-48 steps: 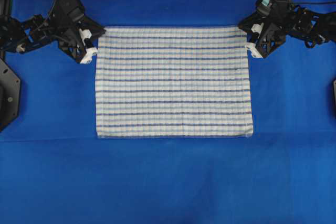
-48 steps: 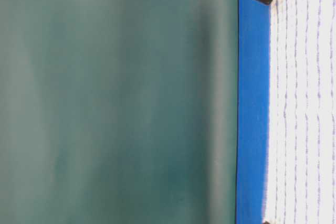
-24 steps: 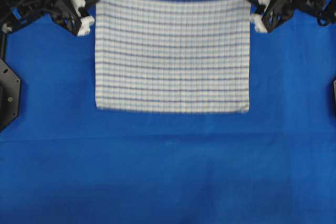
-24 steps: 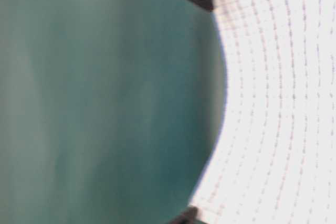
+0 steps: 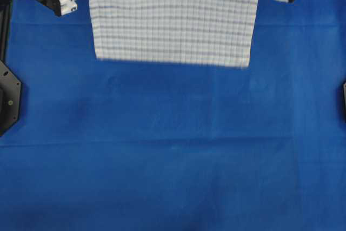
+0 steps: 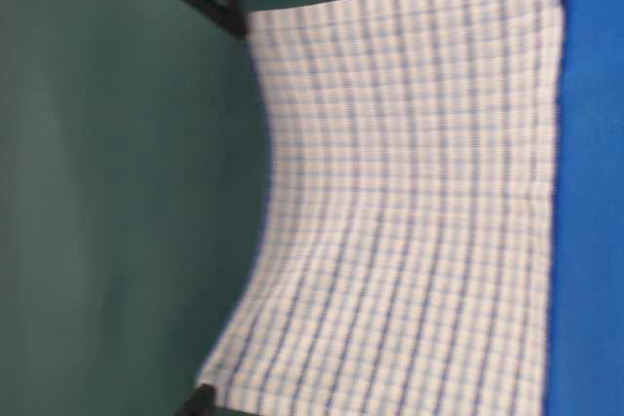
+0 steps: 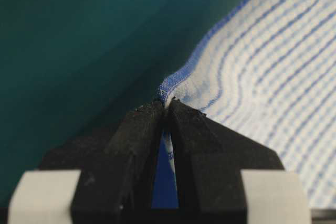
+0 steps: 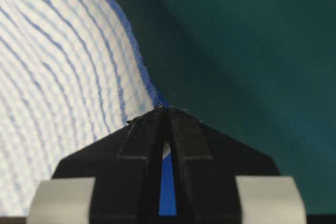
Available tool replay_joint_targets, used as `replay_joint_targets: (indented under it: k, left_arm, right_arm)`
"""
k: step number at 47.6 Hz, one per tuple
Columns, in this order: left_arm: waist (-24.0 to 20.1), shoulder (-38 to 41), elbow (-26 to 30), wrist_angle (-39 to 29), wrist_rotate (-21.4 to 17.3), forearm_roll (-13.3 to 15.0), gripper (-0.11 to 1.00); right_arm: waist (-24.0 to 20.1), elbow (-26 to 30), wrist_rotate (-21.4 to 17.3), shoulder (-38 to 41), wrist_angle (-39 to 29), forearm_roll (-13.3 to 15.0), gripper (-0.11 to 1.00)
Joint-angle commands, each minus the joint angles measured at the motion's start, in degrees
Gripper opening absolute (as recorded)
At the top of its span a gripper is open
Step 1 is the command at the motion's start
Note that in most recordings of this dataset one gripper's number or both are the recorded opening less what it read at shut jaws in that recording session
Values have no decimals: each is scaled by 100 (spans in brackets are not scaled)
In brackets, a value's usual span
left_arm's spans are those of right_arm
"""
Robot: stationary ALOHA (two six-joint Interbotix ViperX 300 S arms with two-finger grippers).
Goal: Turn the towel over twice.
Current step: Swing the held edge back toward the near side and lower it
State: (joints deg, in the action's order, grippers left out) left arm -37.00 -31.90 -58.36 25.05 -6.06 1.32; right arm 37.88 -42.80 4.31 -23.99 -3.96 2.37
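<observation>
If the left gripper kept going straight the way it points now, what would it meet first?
Apart from the towel corner the left gripper already pinches, the way looks free up to the green backdrop, though depth is unclear.

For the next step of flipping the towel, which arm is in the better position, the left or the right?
Neither, I would judge: the step likely needs both. The left gripper is shut on one upper corner of the towel, and the right gripper is shut on the other. The towel hangs between them, so they should probably move together.
</observation>
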Motion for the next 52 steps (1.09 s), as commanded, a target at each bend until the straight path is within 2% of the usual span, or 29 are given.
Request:
replay_joint_targets:
  k: [1,15,24,30,35,40,46,52]
  left_arm:
    - [44,-246,18,246,-9,0,4]
    - [448,-914,-308,448,-9,0,4]
    - [967,-1266,-642,448,-9,0,4]
    - [1380,-1529,-923,387,0,0,4]
    - [1749,-1740,-1072,105,0,0,4]
    - [2180,-1846,-1134,-492,18,0,4]
    - [2742,-1758,-1160,-1055,97,0,4]
    - [3322,-1608,-1213,-1266,105,0,4]
  right_arm:
    - [18,264,18,-246,-132,35,5]
    - [-431,211,9,-756,-483,35,5]
    - [-1046,79,-53,-1081,-984,9,5]
    - [-1635,-18,-79,-1310,-1274,-35,5]
    - [-2206,-105,-176,-1450,-1441,-88,5]
    - [-2707,-237,-308,-1477,-1468,-88,5]
    - [-3261,-466,-510,-1415,-1459,-97,5]
    - [-3727,-694,-703,-1301,-1406,-97,5]
